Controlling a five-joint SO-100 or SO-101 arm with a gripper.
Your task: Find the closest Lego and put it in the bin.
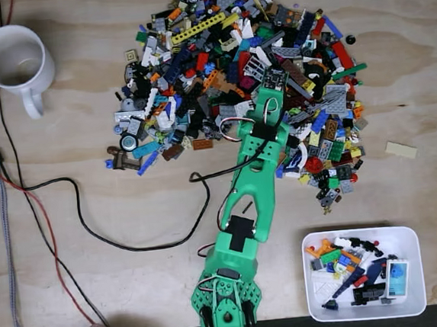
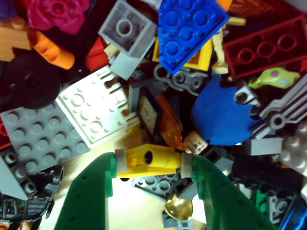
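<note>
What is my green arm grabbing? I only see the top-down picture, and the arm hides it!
Observer: The wrist view shows the gripper pinching a yellow piece with a round hole in its side.
Operator: Is it squeezed tight?
Observer: Both fingers touch its ends, one on each side.
Operator: Anything under it?
Observer: A small gold piece lies just below, between the fingers.
Operator: What's right next to it?
Observer: A white studded plate sits up and to the left of it in the wrist view.
</note>
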